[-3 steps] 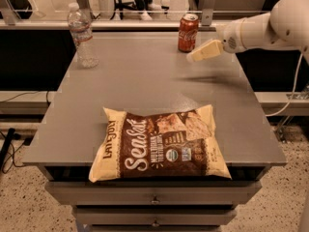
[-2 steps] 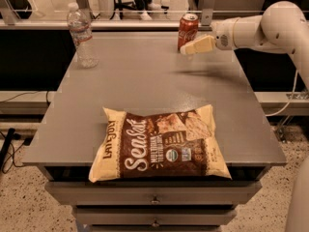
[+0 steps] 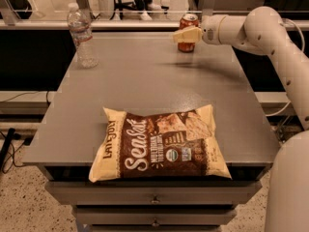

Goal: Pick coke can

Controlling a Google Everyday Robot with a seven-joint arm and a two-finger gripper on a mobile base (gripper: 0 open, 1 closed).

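Note:
The coke can [image 3: 189,21] is a small red can with a silver top, standing upright at the far right of the grey table [image 3: 145,81]. My gripper [image 3: 181,35] reaches in from the right on a white arm [image 3: 260,28]. It sits at the can's mid height, in front of the can and covering its middle. Only the can's top and its base show. I cannot tell whether the gripper touches the can.
A clear plastic water bottle [image 3: 82,36] stands at the far left of the table. A large brown and cream chip bag [image 3: 161,143] lies near the front edge. Drawers [image 3: 154,199] sit below the table front. A glass partition [image 3: 145,4] runs behind the table.
The gripper has moved left and toward the can, from beside its lower right to overlapping its middle. The can, bottle and bag have not moved.

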